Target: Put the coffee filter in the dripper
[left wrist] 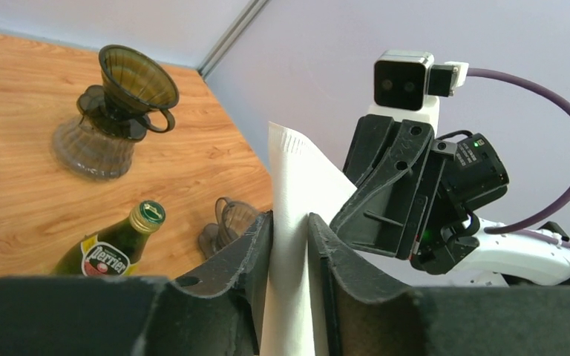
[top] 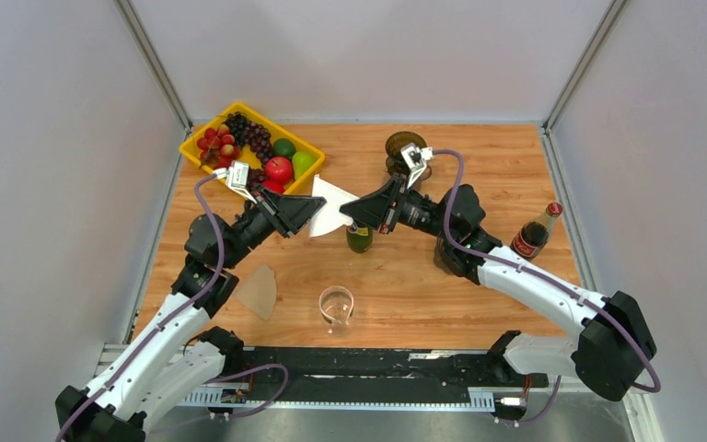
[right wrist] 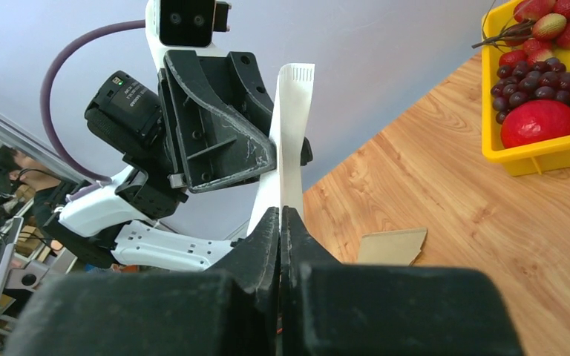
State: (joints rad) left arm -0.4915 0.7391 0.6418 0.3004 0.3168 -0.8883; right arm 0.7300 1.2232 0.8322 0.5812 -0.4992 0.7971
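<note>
A white paper coffee filter (top: 333, 208) hangs in the air between my two grippers, above the middle of the table. My left gripper (top: 316, 208) is partly open around its left side; in the left wrist view the filter (left wrist: 291, 178) fills the gap between the fingers (left wrist: 256, 245). My right gripper (top: 346, 214) is shut tight on its right edge, and the filter (right wrist: 291, 126) rises from the closed tips in the right wrist view. The dark smoked-glass dripper (top: 405, 147) stands on its base at the back of the table, behind the right gripper; it also shows in the left wrist view (left wrist: 137, 78).
A green Perrier bottle (top: 359, 238) stands just below the grippers. A brown filter (top: 258, 291) and a clear glass (top: 336, 307) lie nearer the front. A yellow fruit tray (top: 204, 157) is at the back left and a dark sauce bottle (top: 534, 234) at the right. A second smoky cup (left wrist: 230, 221) is partly hidden.
</note>
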